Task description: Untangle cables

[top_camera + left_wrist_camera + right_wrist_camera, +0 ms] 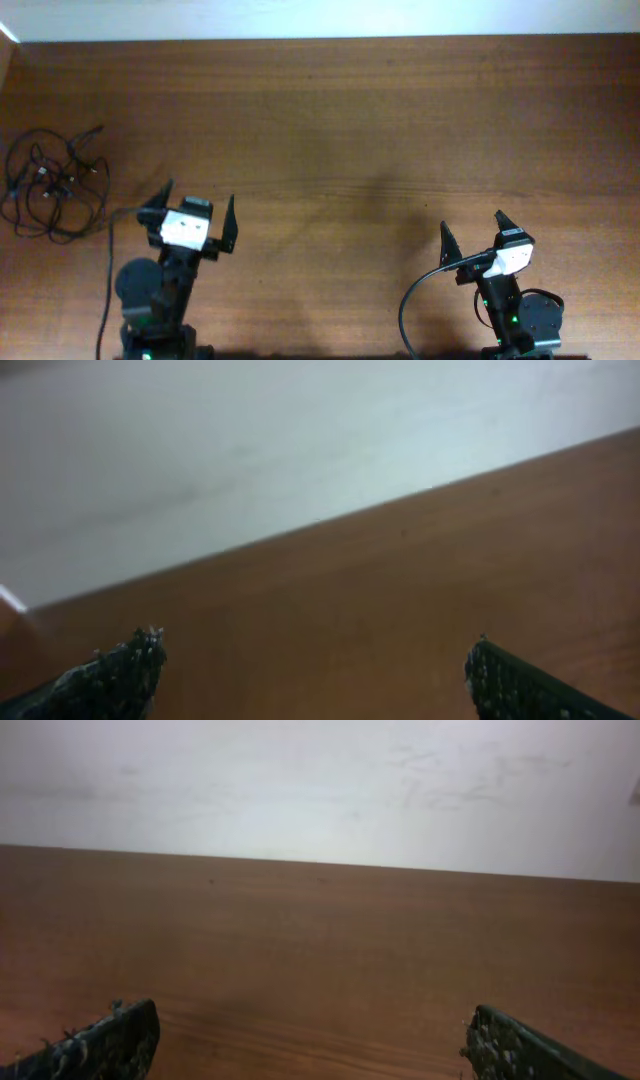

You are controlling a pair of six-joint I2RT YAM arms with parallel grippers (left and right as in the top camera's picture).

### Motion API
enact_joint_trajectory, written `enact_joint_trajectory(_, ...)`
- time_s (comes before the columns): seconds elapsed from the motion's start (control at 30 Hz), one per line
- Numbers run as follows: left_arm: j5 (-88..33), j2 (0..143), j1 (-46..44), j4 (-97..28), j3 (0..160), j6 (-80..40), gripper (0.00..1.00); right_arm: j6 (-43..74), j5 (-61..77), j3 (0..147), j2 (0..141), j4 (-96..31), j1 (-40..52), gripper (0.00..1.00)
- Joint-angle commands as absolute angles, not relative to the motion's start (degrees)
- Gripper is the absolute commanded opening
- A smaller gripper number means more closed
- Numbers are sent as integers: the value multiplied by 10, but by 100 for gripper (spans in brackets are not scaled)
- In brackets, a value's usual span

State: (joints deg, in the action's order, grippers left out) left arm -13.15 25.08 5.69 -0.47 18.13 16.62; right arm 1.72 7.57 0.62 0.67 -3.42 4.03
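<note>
My left gripper (201, 191) has its two dark fingers spread wide with nothing between them. My right gripper (471, 219) is spread as well and holds nothing. Both sit near the front edge of the brown wooden table (330, 120), tips pointing toward the far edge.

The thin black cables (50, 185) lie in a loose, looped clump to the left of my left gripper and a little farther out than its fingertips. They are near it but not touching it. The clump sits close to the table's left edge, so little bare wood remains on that side. A few small plug ends show among the loops, but I cannot tell which cord crosses over which.

The thicker black cable (108, 270) of my left arm runs down beside the arm, and its upper end passes close to the clump's near side. A similar thick cable (405, 305) curves out to the left of my right arm.

Ahead of both grippers the wood is bare up to the far edge, where a white surface (300, 18) begins. The stretch between my two grippers is also bare wood.

In the left wrist view the far table edge runs on a slant beyond my fingertips (135, 660), with no cable visible there. In the right wrist view that edge lies level beyond my fingertips (125, 1030), with bare wood up to it.
</note>
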Motion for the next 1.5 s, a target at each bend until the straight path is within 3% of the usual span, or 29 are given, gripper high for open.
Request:
enact_joint_trajectory(0.0,-84,175,50,5,107,174,100,19,83,3,2,-37,37,99)
enact_joint_trajectory(0.23,-65,58,50,16,8,146,99,19,83,3,2,-37,37,99)
enact_joint_trajectory(0.33,-63,5,50,-41,5,144,99,19,83,3,2,-37,37,99)
enact_joint_trajectory(1.47,-55,3,49,-42,5,145,99,19,83,3,2,-37,37,99)
